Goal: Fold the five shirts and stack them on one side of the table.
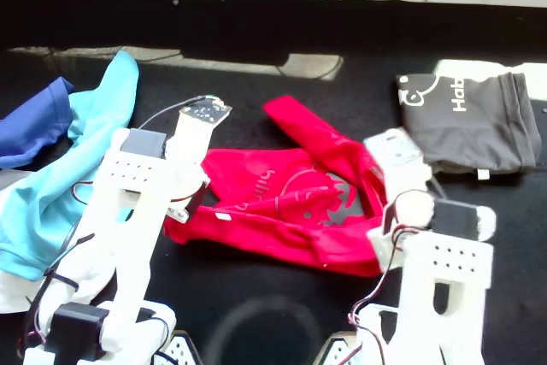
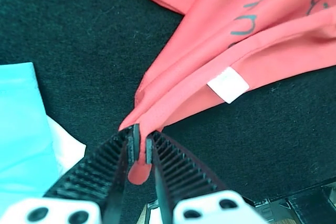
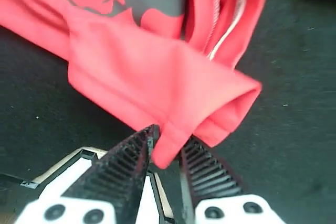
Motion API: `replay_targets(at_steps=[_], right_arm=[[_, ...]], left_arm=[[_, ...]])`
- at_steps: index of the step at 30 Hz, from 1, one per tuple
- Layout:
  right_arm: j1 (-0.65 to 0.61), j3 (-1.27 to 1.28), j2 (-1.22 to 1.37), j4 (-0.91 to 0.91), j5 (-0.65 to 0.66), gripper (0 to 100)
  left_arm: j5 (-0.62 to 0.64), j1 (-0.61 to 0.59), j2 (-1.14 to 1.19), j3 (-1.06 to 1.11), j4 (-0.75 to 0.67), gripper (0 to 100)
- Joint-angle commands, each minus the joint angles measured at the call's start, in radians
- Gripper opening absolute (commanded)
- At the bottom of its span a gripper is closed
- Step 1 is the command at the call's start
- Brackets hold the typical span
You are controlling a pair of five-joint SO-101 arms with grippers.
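Left tool (image 2: 143,136) is clamped almost shut on the near-left corner of the red shirt (image 1: 282,198), with just a thin pinch of fabric between the toothed pads. The right tool (image 3: 169,139) is a bit wider open but also has a bite, on a doubled-over lump of the same shirt at its near-right end. So both arms are on the one shirt, which lies rumpled across the middle of the desk (image 1: 256,314) with one sleeve flung toward the far side.

My read is that this is the fold on shirt number two. A gray shirt (image 1: 470,121) sits at the far right looking already folded, so that's probably the stacking side. The light blue shirt (image 1: 77,151) and dark blue shirt (image 1: 34,121) are heaped on the left, with some white cloth (image 1: 17,297) under them that I'd guess is the fifth. None of those look touched.

Next, I'd say the left tool needs to stay put holding its corner while the right tool alone moves in toward the middle and the far side, keeping level so the fabric doesn't twist. The left grip is right at the tip of the corner, so a jerk could slip it out. That stray sleeve will need tucking in too before the shirt goes onto the gray one.
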Motion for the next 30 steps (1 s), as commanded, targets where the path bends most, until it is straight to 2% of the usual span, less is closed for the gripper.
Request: replay_targets(at_steps=[1,4,8,13,18,28,30], right_arm=[[-0.01,-0.243,-0.01,0.061,0.011,5.8],[-0.01,-0.292,-0.007,0.03,-0.011,13.5],[-0.013,-0.274,0.081,-0.081,-0.137,26.9],[-0.058,-0.239,0.334,-0.259,-0.227,27.0],[-0.156,-0.266,0.634,-0.318,-0.321,27.0],[-0.183,-0.555,1.084,-0.331,-0.321,26.9],[-0.183,-0.627,1.171,-0.331,-0.321,21.8]], left_arm=[[0.003,0.007,-0.004,-0.002,-0.002,1],[0.003,0.007,-0.004,-0.002,-0.002,1],[0.003,0.007,-0.004,-0.002,-0.002,1],[0.005,0.007,-0.004,-0.002,-0.002,1],[0.005,0.007,-0.004,-0.001,-0.002,1],[0.005,0.007,-0.004,-0.001,0.0,1],[0.005,0.007,-0.004,-0.001,0.0,1]])
